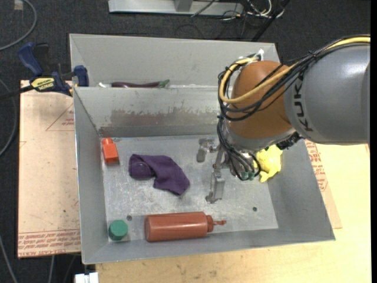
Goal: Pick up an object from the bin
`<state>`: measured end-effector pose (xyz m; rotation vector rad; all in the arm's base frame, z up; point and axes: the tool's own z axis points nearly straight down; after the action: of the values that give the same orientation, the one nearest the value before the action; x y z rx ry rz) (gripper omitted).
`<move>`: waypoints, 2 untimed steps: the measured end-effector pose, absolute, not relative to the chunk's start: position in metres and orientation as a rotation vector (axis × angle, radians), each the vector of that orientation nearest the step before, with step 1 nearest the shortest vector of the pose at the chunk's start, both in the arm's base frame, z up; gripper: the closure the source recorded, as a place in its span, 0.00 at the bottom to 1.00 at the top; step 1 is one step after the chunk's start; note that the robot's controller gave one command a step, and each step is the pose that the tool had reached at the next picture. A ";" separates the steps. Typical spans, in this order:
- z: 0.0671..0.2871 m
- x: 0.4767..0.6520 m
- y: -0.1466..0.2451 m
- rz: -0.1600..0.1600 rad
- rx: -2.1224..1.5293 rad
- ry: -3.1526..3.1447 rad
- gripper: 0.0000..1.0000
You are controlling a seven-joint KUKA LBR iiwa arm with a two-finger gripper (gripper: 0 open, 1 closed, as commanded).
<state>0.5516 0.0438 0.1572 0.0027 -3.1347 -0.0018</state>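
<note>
Brown bottle (177,227) along bin (88,158) front edge, nozzle near gripper (212,175); jaws apart, empty; looks like approach step; next: centre over bottle or purple cloth (159,173), descend, close

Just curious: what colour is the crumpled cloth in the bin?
The cloth is purple, camera view.

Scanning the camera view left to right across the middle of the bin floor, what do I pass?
Orange block → crumpled purple cloth → gripper → yellow thing, partly hidden under the arm's wrist.
</note>
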 end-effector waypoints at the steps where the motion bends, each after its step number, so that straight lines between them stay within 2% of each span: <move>1: 0.162 0.553 0.044 -0.002 0.001 -3.142 0.00; 2: 0.135 0.591 0.075 0.000 0.093 -3.148 0.00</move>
<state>0.5907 0.0754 0.1353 0.0927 -3.1481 -0.0001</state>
